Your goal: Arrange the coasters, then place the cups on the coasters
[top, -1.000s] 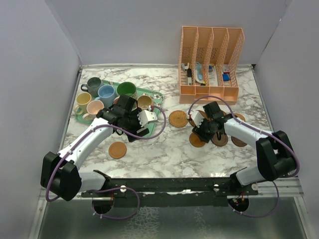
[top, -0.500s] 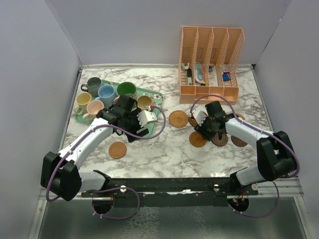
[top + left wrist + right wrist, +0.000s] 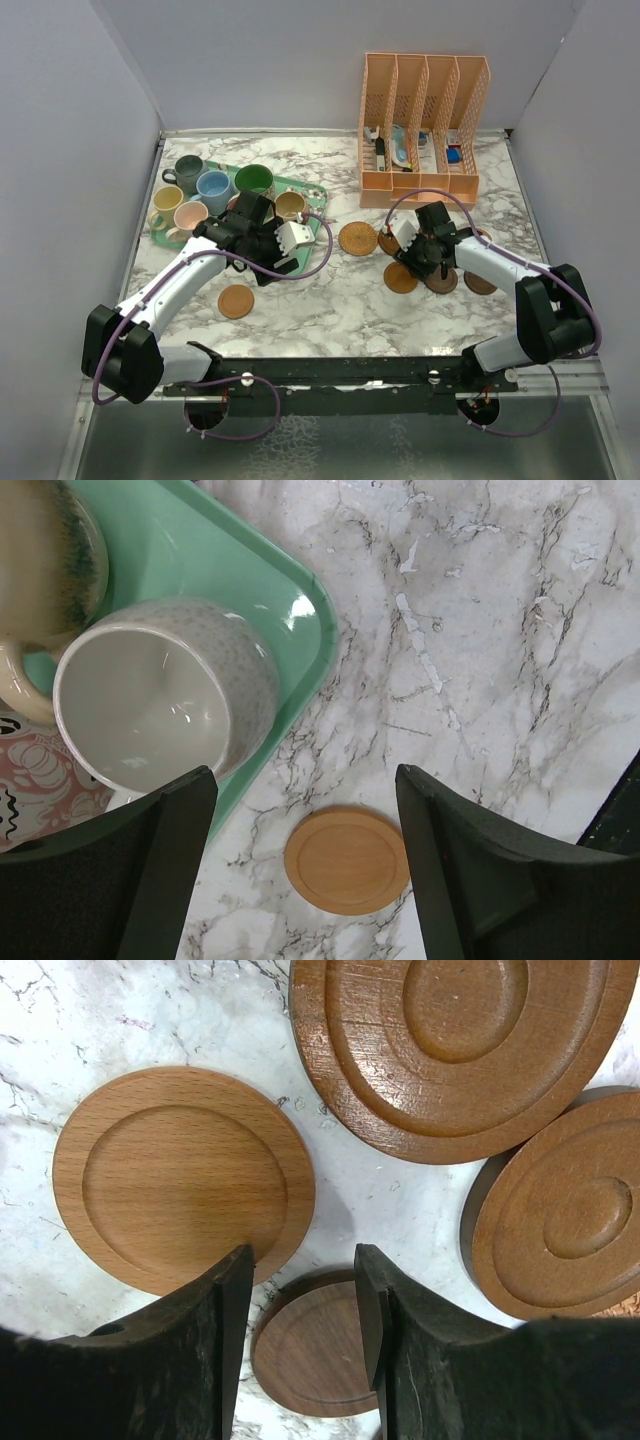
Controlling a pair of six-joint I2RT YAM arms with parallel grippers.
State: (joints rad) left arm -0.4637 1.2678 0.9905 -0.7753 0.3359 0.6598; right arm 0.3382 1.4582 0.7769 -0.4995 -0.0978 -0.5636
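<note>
Where coasters (image 3: 401, 279) cluster, peach rack (image 3: 420, 186) behind

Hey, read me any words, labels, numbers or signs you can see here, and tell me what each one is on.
None can be read.
Items in the organizer may carry labels, but they are too small to read.
The tray shows only printed pattern, no letters.

Bright, even light falls from overhead, leaving only soft shadows beneath the arms on the marble table (image 3: 330, 300). White glare glints on the rim of the mint-green tray (image 3: 300, 605). Close to the lens, the fingers (image 3: 150, 1360) of the right gripper (image 3: 303, 1260) look dark and slightly blurred, while the coasters (image 3: 185, 1180) are sharp.
</note>
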